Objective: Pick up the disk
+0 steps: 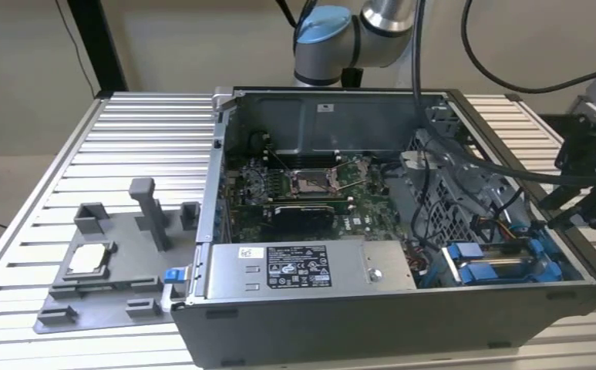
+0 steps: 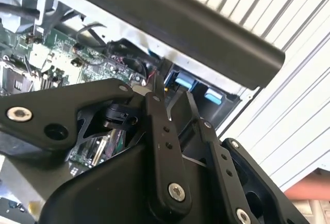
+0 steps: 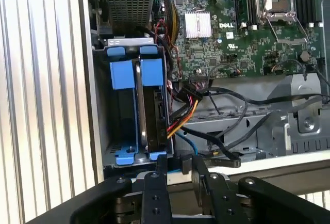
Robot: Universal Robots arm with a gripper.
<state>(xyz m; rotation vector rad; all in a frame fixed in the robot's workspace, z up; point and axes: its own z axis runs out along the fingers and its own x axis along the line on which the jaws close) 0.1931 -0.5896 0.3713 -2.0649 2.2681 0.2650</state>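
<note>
The disk [image 3: 154, 116] stands on edge in the drive bay at the corner of the open computer case, clipped in a bright blue carrier [image 3: 152, 72]. In the exterior view the blue carrier [image 1: 479, 273] sits at the case's near right corner. My gripper [image 3: 180, 163] hovers just outside the case wall beside that bay, apart from the disk, its black fingers [image 3: 161, 168] narrowly open with nothing between them. In the second wrist view the gripper [image 2: 171, 100] points toward the blue tabs [image 2: 184, 82]. In the exterior view the gripper [image 1: 575, 216] hangs past the case's right side.
A second blue carrier [image 3: 122, 74] stands beside the disk. Orange, blue and black cables [image 3: 206, 136] run right next to the bay. A long grey power-supply box [image 1: 303, 266], the motherboard [image 1: 313, 181] and a grey fixture with a small silver chip [image 1: 87, 258] lie to the exterior view's left.
</note>
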